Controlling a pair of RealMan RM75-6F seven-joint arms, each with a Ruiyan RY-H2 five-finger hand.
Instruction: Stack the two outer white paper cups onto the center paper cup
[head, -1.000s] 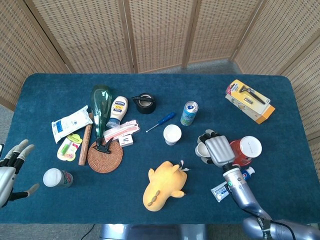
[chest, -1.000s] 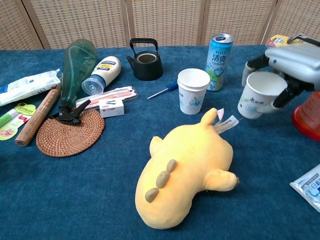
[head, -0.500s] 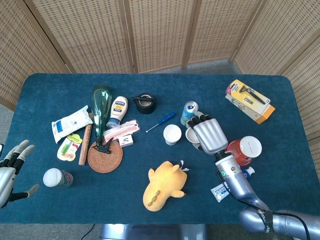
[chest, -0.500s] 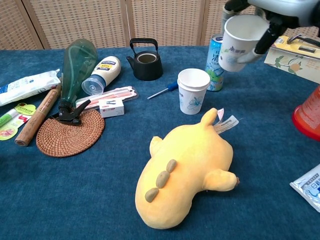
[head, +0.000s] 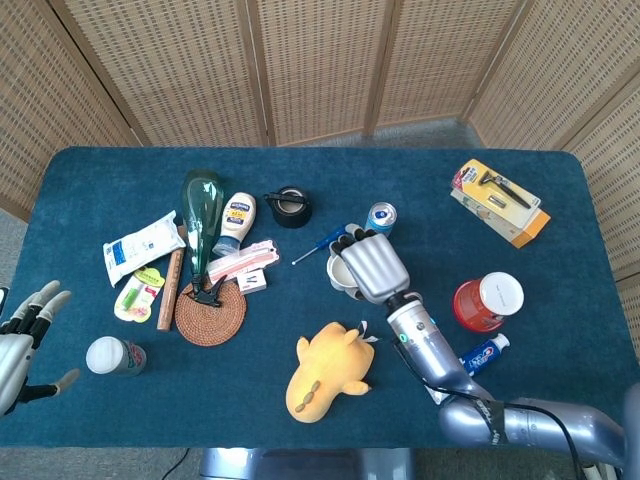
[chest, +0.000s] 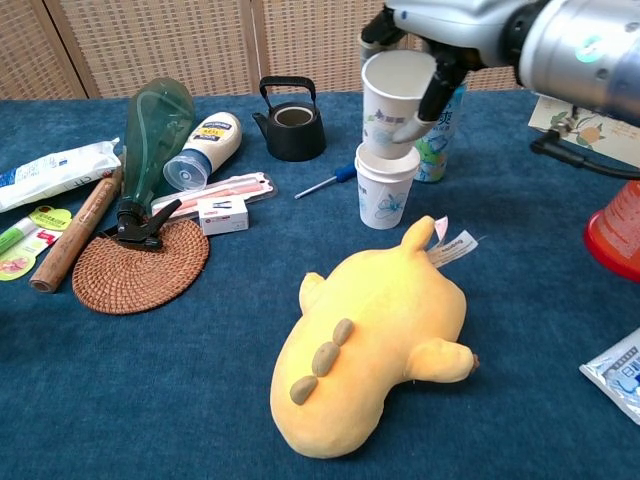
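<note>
The right hand (chest: 430, 40) grips one outer cup (chest: 394, 100), its base entering the center cup (chest: 386, 192); a white-lidded container (head: 107, 355), far left of the center cup, waits beside the open, empty left hand (head: 22, 335)

Matt white paper cups (chest: 389, 190) are sitting on the counter (chest: 560, 300), which is wearing napped blue cloth. Beside them, a yellow plush toy (chest: 375, 340) is looking soft; the right hand (head: 372, 265) is showing smooth, satin grey metal.

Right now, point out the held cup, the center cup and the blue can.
held cup (chest: 392, 90): chest view, on its side wall.
center cup (chest: 385, 200): chest view, on its printed side.
blue can (head: 380, 216): head view, on its top.
</note>
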